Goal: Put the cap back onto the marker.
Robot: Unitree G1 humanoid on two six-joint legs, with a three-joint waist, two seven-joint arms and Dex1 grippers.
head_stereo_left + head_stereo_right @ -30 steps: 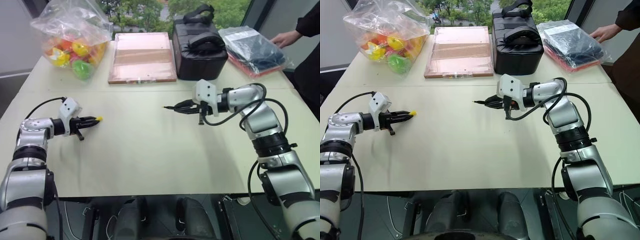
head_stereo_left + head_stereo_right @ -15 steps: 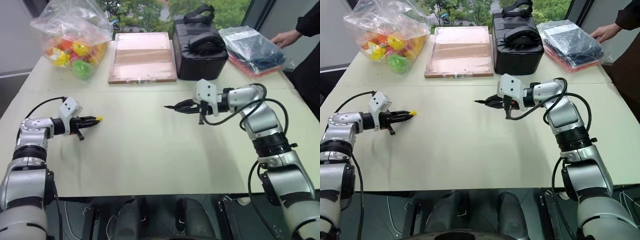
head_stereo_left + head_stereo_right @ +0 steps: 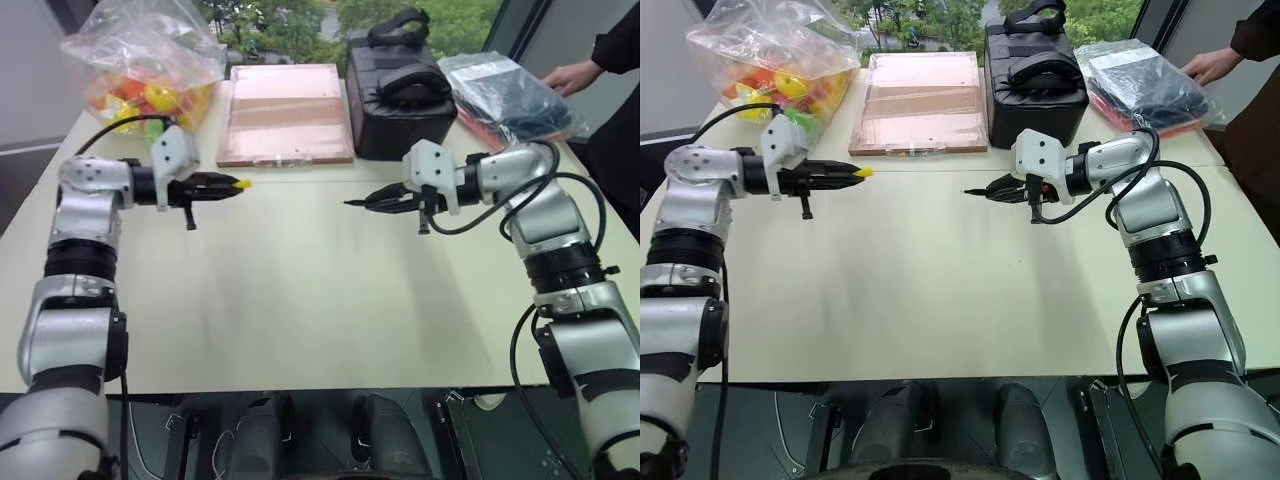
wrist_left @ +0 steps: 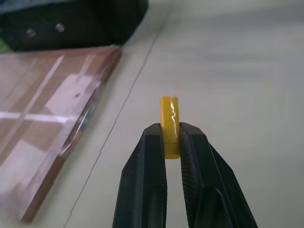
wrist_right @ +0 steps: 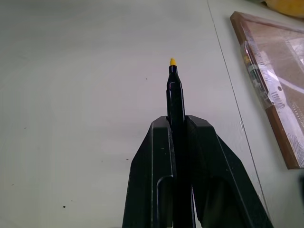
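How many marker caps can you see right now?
1. The cap is pinched in the left gripper, held above the table, facing the marker in the right gripper. Others could be hidden.

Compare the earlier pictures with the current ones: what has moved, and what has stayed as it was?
The left gripper, shut on the cap, rose and swung inward toward the marker. The right gripper still grips the marker, barely shifted. Nothing released; table items unchanged.
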